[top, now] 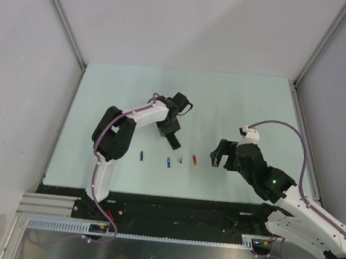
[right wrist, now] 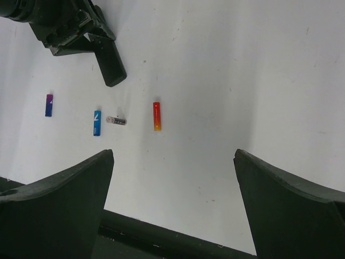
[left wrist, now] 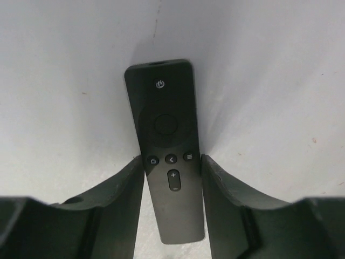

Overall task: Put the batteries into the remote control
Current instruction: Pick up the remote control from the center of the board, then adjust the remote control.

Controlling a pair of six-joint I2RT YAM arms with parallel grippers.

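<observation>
MID-TABLE: On the pale table (top: 236, 99), my left pincer (left wrist: 172, 162) is clamped on both long edges of the remote control (left wrist: 164, 124). It lies buttons up with its long axis running away along my fingers, and no battery bay shows. My right pincer (right wrist: 173, 162), jaws wide apart and empty, hovers right of a flat row just nearer than the remote, and my left is the arm closer to it: orange-red battery (right wrist: 156, 116) first, then grey-silver battery (right wrist: 116, 121), lighter blue battery (right wrist: 97, 123), and dark blue battery (right wrist: 49, 105) farthest left.

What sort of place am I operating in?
Probably a robotics lab test cell: plain white panel walls on aluminium posts box in a pale table, with a remote control and four batteries laid out.
</observation>
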